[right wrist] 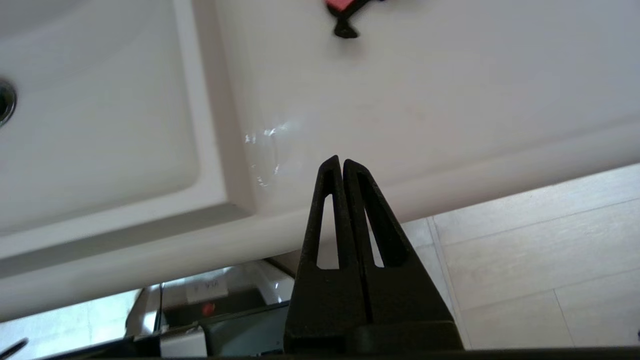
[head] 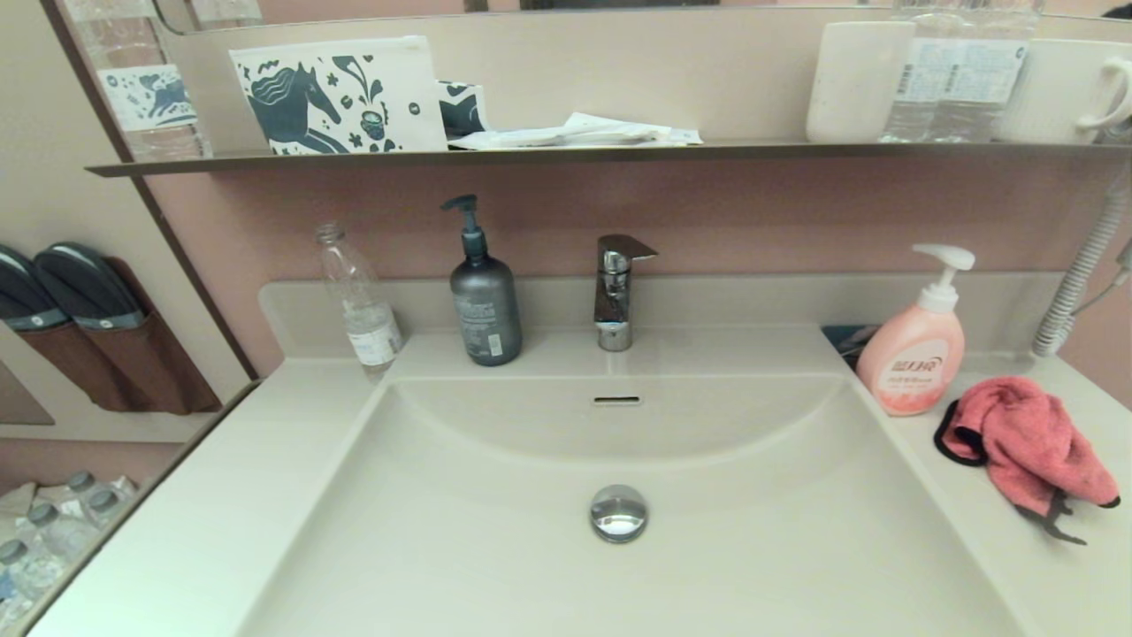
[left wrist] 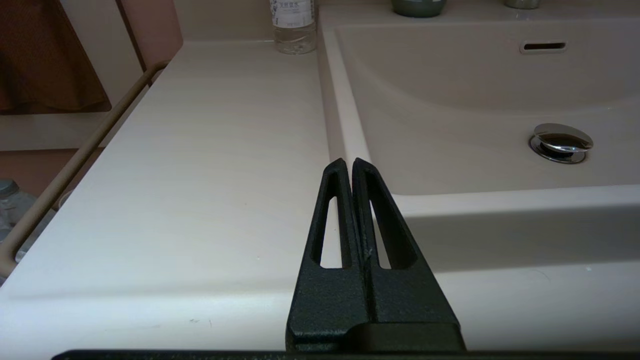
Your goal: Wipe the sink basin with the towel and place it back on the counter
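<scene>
The coral-pink towel (head: 1026,442) lies crumpled on the counter (head: 1052,548) right of the sink basin (head: 495,531), just beside the pink soap bottle. Only a small pink, black-edged corner of the towel (right wrist: 345,30) shows in the right wrist view. The chrome drain plug (head: 618,512) sits in the basin's middle, below the overflow slot (head: 616,400). Neither arm appears in the head view. My left gripper (left wrist: 348,162) is shut and empty above the counter's front left, by the basin's corner. My right gripper (right wrist: 337,161) is shut and empty over the counter's front right edge, well short of the towel.
A chrome faucet (head: 616,292), a grey pump bottle (head: 485,301) and a clear plastic bottle (head: 358,305) stand along the back edge. The pink soap bottle (head: 915,354) stands at the back right. A dark metal shelf (head: 575,156) above carries cups and pouches.
</scene>
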Controlling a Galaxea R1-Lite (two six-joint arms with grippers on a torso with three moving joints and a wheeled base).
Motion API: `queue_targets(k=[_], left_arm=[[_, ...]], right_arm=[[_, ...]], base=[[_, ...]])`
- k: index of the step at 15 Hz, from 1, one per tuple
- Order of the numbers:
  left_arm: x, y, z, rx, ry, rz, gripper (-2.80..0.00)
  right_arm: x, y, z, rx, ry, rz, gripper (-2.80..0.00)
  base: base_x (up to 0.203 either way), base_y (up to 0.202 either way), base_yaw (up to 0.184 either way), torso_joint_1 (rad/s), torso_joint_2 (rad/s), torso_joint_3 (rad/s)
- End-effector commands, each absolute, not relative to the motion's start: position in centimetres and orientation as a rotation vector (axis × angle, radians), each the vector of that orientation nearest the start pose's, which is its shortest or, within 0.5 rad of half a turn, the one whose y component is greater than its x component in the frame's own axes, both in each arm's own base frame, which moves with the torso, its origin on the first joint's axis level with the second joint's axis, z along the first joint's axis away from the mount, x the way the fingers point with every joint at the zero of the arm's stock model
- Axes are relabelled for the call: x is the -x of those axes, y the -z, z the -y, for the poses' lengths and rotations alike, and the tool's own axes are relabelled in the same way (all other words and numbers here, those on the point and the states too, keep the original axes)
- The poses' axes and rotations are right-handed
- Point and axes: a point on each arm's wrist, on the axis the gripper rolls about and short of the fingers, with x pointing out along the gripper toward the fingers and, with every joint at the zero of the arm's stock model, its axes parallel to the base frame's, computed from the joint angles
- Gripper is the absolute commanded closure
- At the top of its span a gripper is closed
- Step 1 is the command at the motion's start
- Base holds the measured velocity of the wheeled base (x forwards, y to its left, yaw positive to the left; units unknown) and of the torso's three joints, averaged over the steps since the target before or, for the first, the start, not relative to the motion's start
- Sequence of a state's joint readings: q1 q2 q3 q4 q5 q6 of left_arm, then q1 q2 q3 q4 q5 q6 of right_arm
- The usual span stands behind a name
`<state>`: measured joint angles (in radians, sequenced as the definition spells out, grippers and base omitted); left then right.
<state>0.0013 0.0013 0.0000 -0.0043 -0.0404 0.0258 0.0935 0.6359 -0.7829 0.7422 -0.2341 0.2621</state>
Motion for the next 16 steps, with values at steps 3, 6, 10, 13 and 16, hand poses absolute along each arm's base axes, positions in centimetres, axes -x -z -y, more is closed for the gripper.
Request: queue_targets(k=[3,6,10,13,16], left_arm=[[2.3,-7.6,0.1,-0.026,0.039,0.004,0.0],[2.3,-7.6,0.1,-0.026,0.038,0.004,0.0],[2.3,-7.6,0.1,-0.026,0.038,0.004,0.0],[2.3,-7.6,0.1,-0.026,0.039,0.002,0.0],[2.3,-7.6,0.1,-0.026,0.038,0.004,0.0]], right_arm=[[5.0,-19.8,1.1,-0.174,0.322,-0.358,0.0],[7.2,-18.2,1.1,-0.167,0.383,-0.34,0.0],[9.9,-16.8,0.7,-0.213,0.306,-0.202,0.0],[10.8,-15.3,0.5,-0.214,0.239,-0.139,0.0],[8.3,-14.0,0.5,-0.215,0.217,-0.087,0.0]], base=[[0.0,0.0,0.0,0.0,0.0,0.0],[0.0,0.0,0.0,0.0,0.0,0.0],[0.0,0.0,0.0,0.0,0.0,0.0],[0.0,0.0,0.0,0.0,0.0,0.0],[0.0,0.0,0.0,0.0,0.0,0.0]])
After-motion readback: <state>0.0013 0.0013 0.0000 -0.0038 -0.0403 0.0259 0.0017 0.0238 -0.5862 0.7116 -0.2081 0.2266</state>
